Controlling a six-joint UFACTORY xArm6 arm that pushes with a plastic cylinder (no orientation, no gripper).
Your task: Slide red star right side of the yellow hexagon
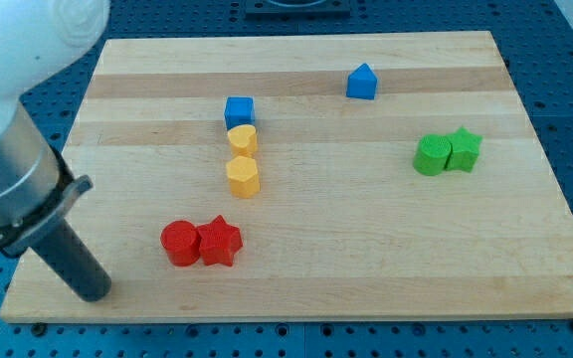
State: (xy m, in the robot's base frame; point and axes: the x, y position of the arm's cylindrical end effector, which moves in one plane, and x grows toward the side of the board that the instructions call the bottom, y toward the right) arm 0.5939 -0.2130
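Observation:
The red star (220, 242) lies at the lower left of the wooden board (366, 249), touching a red cylinder (179, 244) on its left. The yellow hexagon (243, 176) sits above and slightly right of the star, with a gap between them. My tip (95, 292) rests near the board's bottom left edge, to the left of and below the red cylinder, apart from every block.
A yellow heart-like block (243, 139) and a blue cube (239, 111) stand in a column above the hexagon. A blue triangle-shaped block (362, 83) is at the top middle. A green cylinder (431, 156) and a green star (464, 149) touch at the right.

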